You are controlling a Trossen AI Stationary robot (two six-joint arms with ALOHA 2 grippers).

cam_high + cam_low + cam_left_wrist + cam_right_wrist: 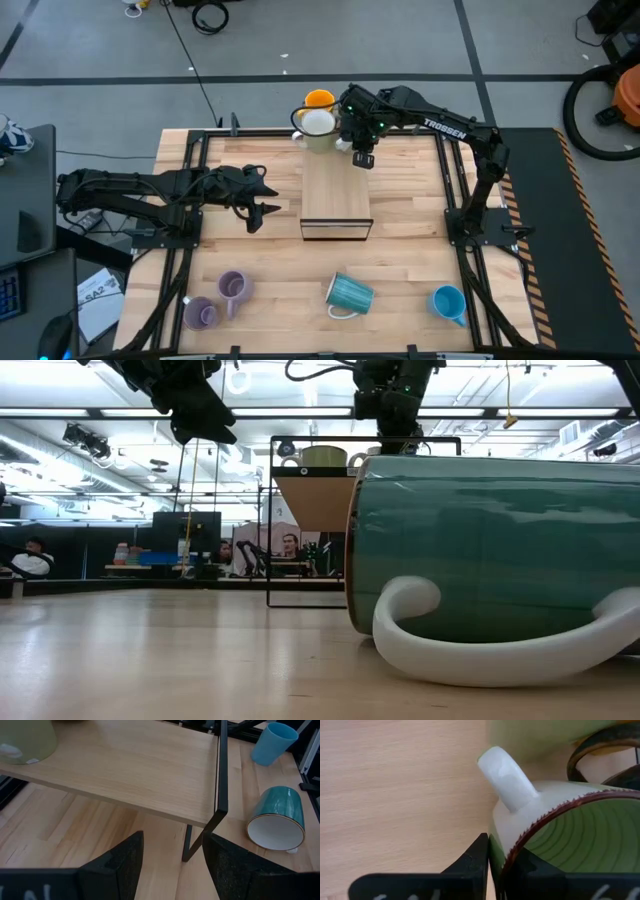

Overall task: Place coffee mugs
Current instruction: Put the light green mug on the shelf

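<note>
A wooden shelf (335, 195) on a black frame stands mid-table. At its far end stand a pale yellow-green mug (318, 125) and an orange mug (320, 99). My right gripper (364, 155) is beside them, shut on a green mug (560, 835) with a white handle (507, 777); in the high view the gripper hides this mug. My left gripper (262, 205) hovers open and empty left of the shelf (130, 765). A ribbed teal mug (350, 293) lies on its side near the front edge. Two lilac mugs (232, 288) (200, 313) and a bright blue mug (448, 302) also sit there. My right gripper pinches the green mug's wall at the rim (502, 847), close beside the handle. One finger (475, 865) is outside and the other inside the mug. The fingers come from above, pointing down. The mug's mouth faces up; I cannot see whether its bottom rests on the shelf.
The shelf's black frame leg (220, 775) stands just ahead of my left gripper (172, 860). Black rails (455, 190) run along both table sides. The shelf's near half is bare wood.
</note>
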